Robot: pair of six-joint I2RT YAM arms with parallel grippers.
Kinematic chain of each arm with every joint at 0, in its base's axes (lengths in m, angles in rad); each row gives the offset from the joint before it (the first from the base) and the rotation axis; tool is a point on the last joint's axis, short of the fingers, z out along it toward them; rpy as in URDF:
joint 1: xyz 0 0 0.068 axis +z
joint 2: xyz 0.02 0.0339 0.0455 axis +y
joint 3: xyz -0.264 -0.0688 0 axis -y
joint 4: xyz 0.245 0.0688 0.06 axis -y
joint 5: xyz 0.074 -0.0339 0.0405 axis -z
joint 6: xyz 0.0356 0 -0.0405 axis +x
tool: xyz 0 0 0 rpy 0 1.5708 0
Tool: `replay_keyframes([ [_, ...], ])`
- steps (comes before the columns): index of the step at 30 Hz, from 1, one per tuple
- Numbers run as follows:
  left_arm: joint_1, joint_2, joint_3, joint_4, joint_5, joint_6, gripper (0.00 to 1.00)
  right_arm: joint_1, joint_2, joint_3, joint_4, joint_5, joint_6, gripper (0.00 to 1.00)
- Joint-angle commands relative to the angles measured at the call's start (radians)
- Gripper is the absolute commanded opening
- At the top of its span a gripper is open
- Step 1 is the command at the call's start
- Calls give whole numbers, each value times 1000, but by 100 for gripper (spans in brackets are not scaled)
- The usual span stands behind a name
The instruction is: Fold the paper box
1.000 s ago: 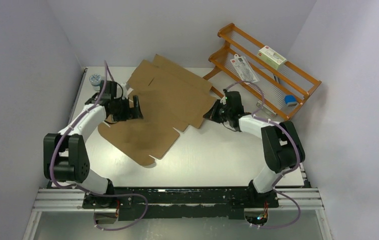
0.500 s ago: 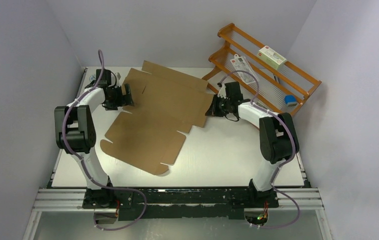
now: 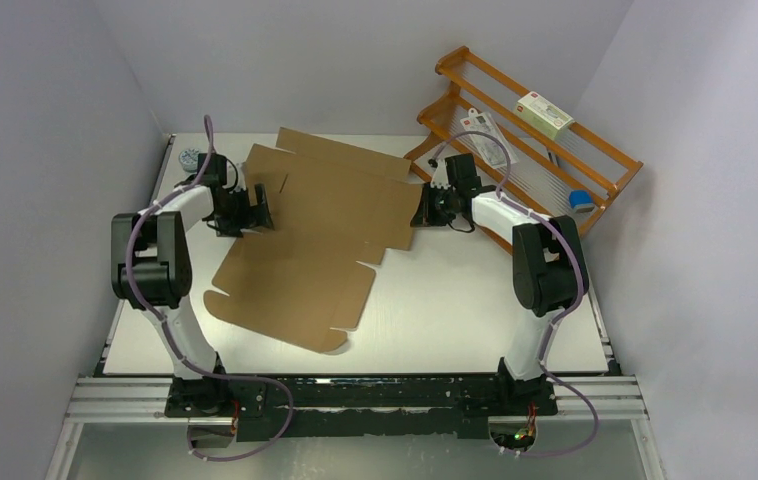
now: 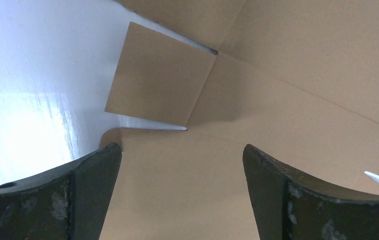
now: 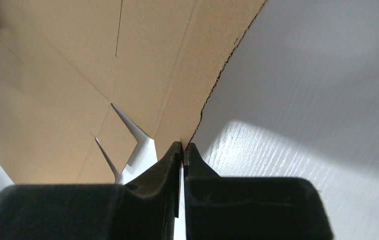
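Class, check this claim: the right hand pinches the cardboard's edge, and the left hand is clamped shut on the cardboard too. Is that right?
Not quite. The left hand is open, its fingers spread apart over the cardboard, as the left wrist view shows. The right hand does pinch the cardboard's edge.

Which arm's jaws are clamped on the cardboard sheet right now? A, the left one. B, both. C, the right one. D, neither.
C: the right wrist view shows its jaws pinched shut on the edge of the paper box, while the left wrist view shows jaws wide apart over the sheet.
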Motion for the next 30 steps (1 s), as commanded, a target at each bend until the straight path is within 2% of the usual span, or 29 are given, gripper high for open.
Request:
replay_keyframes([
  [1, -4, -42, -87, -35, -3, 1, 98, -4, 14, 21, -22, 32, -50, 8],
  [5, -21, -122, -193, -17, 81, -14, 98, -4, 3, 24, -33, 72, -58, 18],
  [13, -67, -376, -415, -21, 94, -47, 98, -4, -48, 14, -28, 158, -51, 27],
  [18, -119, -531, -524, 18, 176, -123, 98, -4, -74, 7, -20, 203, -49, 40],
  [22, -147, -609, -559, 66, 256, -196, 98, -1, -95, -7, -7, 206, -40, 42],
  [24, -148, -649, -514, 29, 190, -172, 98, 2, -113, -19, -1, 214, -41, 45],
  [27, -147, -681, -417, 0, -2, -125, 98, 14, -147, -46, 23, 235, -42, 50],
  [30, -110, -629, -332, 23, -49, -90, 98, 36, -165, -53, 28, 246, -39, 55],
])
